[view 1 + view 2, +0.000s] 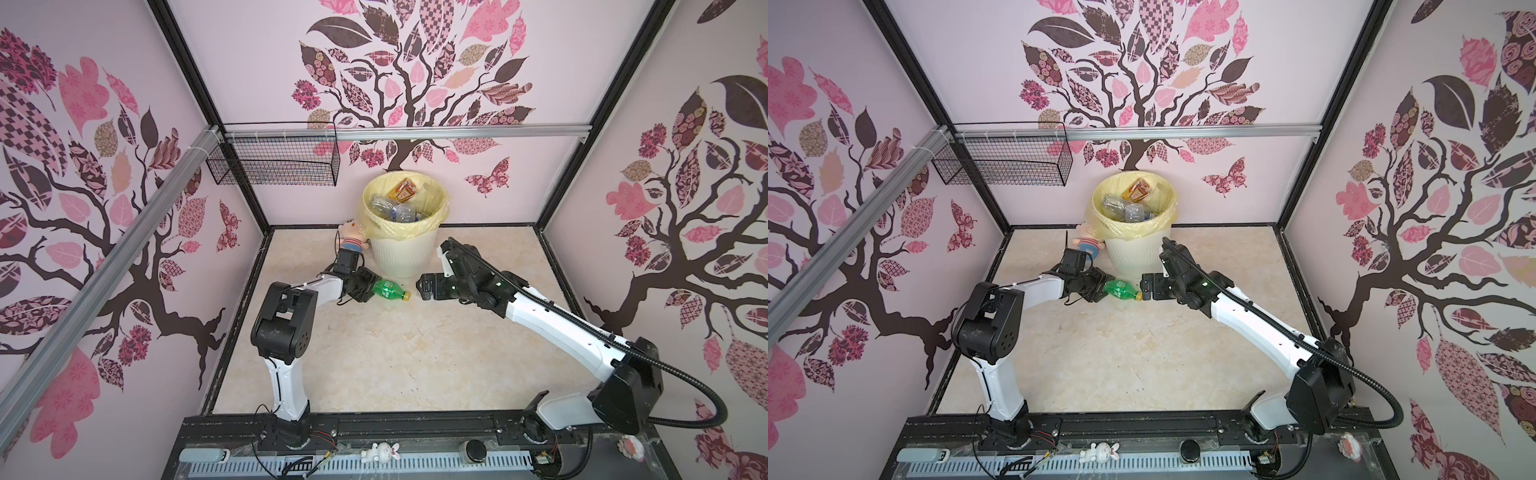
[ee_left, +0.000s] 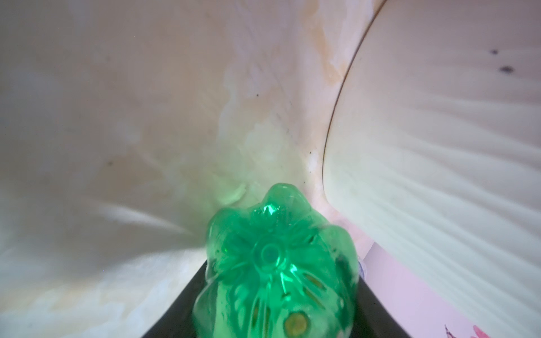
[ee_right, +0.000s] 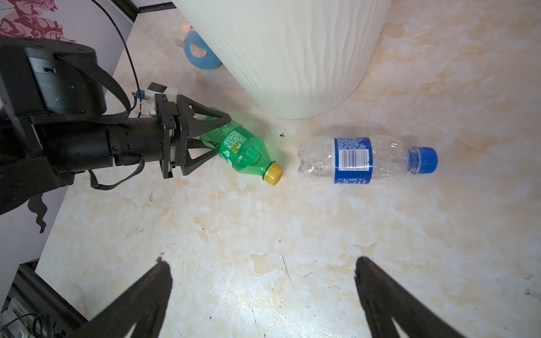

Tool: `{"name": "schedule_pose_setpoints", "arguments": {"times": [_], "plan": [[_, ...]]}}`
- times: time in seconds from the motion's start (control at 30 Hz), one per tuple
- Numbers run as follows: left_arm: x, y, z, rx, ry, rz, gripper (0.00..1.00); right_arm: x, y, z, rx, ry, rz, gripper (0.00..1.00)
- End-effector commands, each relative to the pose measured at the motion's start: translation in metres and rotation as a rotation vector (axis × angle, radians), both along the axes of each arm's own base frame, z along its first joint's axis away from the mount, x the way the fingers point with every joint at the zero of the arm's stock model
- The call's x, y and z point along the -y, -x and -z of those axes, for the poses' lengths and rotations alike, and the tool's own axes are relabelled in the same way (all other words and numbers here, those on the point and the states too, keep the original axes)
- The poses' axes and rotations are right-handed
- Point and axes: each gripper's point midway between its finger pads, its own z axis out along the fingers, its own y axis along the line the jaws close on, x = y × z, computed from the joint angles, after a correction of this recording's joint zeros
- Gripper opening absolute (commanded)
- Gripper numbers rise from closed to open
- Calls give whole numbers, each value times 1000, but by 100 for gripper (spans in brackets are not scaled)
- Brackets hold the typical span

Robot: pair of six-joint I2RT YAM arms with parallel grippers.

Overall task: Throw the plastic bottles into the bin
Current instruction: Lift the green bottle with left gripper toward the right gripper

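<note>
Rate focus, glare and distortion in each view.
Left wrist view: soft throughout, the green bottle too close to focus. Right wrist view: sharp, the clear bottle's barcode crisp, green light spilling on the floor, the fingers of the right gripper dark silhouettes. Both top views: even light on the bin, no harsh glare, wide-angle, the frame posts splaying outward.

In both top views the right arm [image 1: 457,282] hid the clear blue-capped bottle [image 3: 366,158], the left arm [image 1: 347,262] covered part of the plush doll [image 1: 352,232], the bottles [image 1: 399,214] in the bin [image 1: 395,257] were too small to count, and the blurred green bottle [image 2: 275,263] ran off the left wrist view's edge.
</note>
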Motion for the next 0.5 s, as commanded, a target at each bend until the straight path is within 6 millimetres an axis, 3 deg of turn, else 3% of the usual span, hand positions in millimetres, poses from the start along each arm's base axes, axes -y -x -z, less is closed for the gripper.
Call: {"name": "schedule_pose_setpoints", "arguments": {"times": [0.0,0.27,0.47], "plan": [[-4,6,-29,86,-63,106,49,-3,2,-18,22,-33,-44,100],[0,14,-99,284,-101,245,49,-16,0,-30,8,-65,-160,100],[21,27,-145,406,-76,342,49,-26,-1,-32,-6,-82,-212,100]]}}
